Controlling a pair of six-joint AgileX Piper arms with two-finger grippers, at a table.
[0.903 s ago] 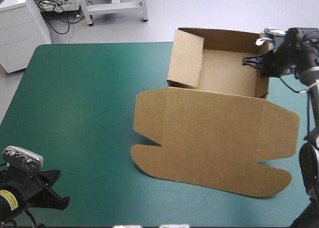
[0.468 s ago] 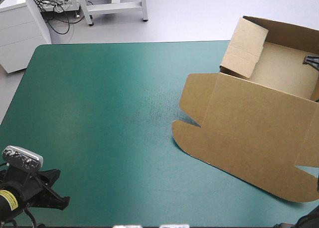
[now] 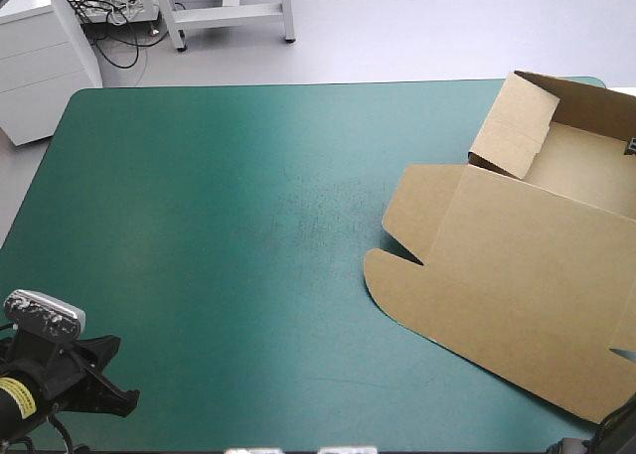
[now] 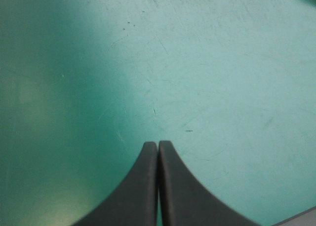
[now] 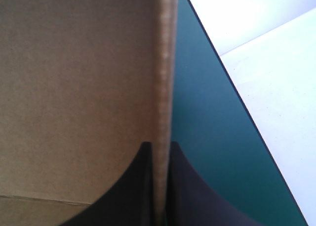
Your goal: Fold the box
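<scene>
The brown box (image 3: 527, 265) lies at the table's right side as an open tray, lid flat toward the front edge. Its left side wall (image 3: 512, 126) stands raised, and part of the box runs past the picture's right edge. In the right wrist view my right gripper (image 5: 160, 146) is shut on the upright edge of a box wall (image 5: 74, 87), one black finger on each face. Only a dark speck of it (image 3: 631, 146) shows in the high view. My left gripper (image 3: 119, 402) rests shut near the front left corner, its tips (image 4: 158, 144) over bare teal-green cover, far from the box.
The teal-green cover (image 3: 219, 226) stretches bare between my left gripper and the box. Just outside the held wall, the table's right edge (image 5: 232, 102) runs close by, with pale floor beyond it.
The box has slid to the right across the table and turned a little, held by my right gripper, which has passed out of the high view. The left arm has not moved.
</scene>
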